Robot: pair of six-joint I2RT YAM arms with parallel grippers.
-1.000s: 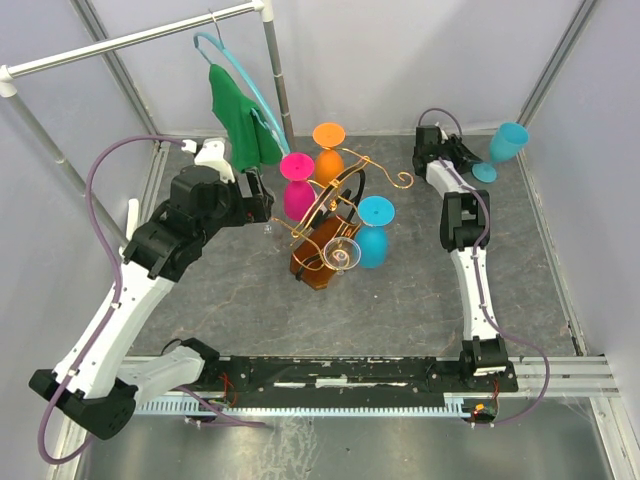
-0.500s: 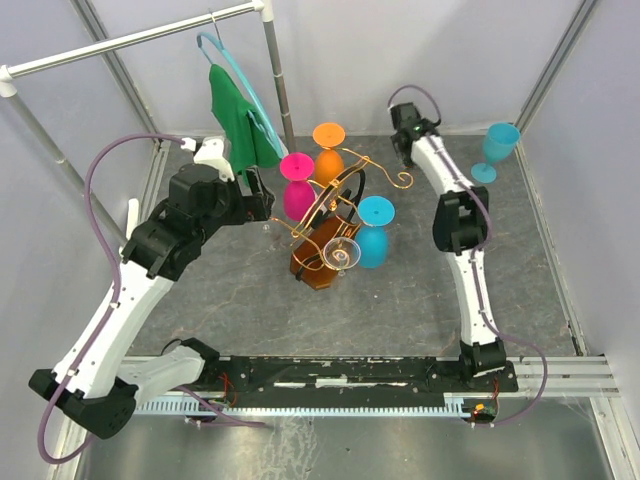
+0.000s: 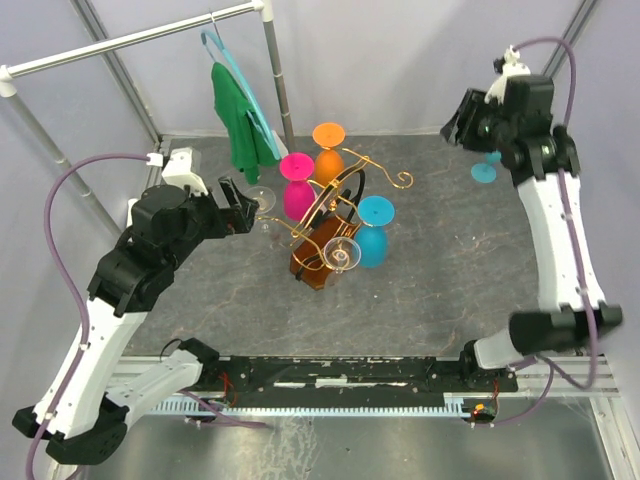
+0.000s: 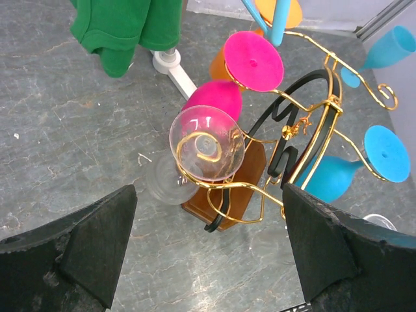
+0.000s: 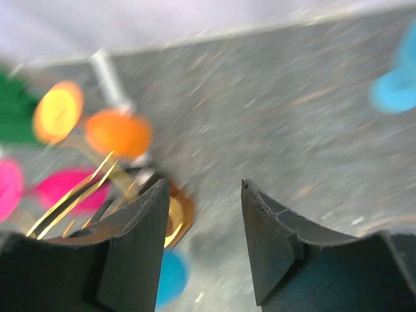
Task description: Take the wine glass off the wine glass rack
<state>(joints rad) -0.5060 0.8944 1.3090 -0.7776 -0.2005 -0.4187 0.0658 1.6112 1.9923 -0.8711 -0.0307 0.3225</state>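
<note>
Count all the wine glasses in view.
6. Five hang on the rack: pink, orange, blue, one clear at left, one clear in front. A second blue glass stands on the table far right, partly behind the right arm.

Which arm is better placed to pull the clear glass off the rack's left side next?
Left. The left gripper is open and faces the clear glass on the rack, which shows between its fingers. The right gripper sits at the far right, well away from the rack.

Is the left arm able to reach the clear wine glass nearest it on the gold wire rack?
Probably yes. The open left end effector faces the clear wine glass on the gold wire rack; nothing stands between them.
</note>
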